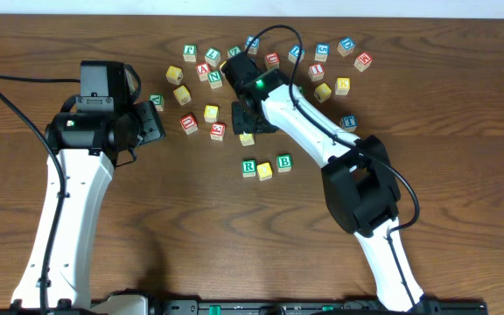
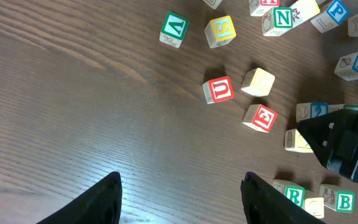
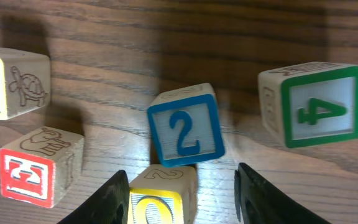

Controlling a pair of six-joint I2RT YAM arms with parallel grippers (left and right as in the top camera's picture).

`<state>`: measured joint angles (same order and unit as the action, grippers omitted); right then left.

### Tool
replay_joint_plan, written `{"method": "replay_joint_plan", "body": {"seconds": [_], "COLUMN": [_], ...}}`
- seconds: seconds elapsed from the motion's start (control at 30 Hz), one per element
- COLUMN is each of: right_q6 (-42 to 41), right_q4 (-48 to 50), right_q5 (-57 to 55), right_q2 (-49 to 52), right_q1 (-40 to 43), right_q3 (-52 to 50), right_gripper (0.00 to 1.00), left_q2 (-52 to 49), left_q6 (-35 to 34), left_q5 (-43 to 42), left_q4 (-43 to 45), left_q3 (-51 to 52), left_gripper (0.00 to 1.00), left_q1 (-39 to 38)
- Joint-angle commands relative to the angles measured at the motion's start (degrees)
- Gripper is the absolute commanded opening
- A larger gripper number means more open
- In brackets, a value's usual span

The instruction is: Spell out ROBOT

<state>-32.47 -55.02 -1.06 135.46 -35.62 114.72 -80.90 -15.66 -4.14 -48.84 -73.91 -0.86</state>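
Nearest, your left gripper (image 2: 179,202) hangs empty, jaws half apart, over bare worktop (image 2: 73,112). Mid-worktop, your right gripper (image 3: 180,190) straddles the yellow O cube (image 3: 160,205), jaws apart, a gap showing. Toward the near edge: R cube (image 1: 248,166), yellow-topped cube (image 1: 265,171), B cube (image 1: 283,163). Light, rigid wood, likely slick: pinch opposite flat faces squarely.

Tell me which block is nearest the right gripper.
The yellow-faced cube, between the fingers of the open right gripper; the blue 2 cube sits beyond it, the green 4 cube and red cube farther aside.
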Motion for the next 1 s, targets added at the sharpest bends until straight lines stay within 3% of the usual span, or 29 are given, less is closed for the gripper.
{"method": "replay_joint_plan", "body": {"seconds": [0.0, 0.43, 0.8, 0.97], "right_q6": [-0.72, -0.59, 14.05, 15.85], "right_q4": [-0.04, -1.84, -3.13, -3.45], "right_q5": [-0.57, -1.4, 0.37, 1.64], "right_q2": [-1.27, -1.29, -1.29, -1.29], "right_q1": [-0.81, -0.42, -0.85, -0.85], "right_q3": [-1.22, -1.22, -1.22, -1.22], "right_gripper": [0.49, 0.47, 0.41, 0.4], "left_q2": [-0.39, -0.39, -0.39, -0.39], "left_q6": [-0.5, -0.5, -0.5, -0.5], "left_q5": [0.09, 0.11, 0.11, 0.11], "left_q4": [0.04, 0.07, 0.07, 0.07], "left_q3": [-0.94, -0.94, -0.94, -0.94], "left_gripper": [0.61, 0.61, 0.61, 0.61], "left_q1": [0.15, 0.15, 0.15, 0.15]}}
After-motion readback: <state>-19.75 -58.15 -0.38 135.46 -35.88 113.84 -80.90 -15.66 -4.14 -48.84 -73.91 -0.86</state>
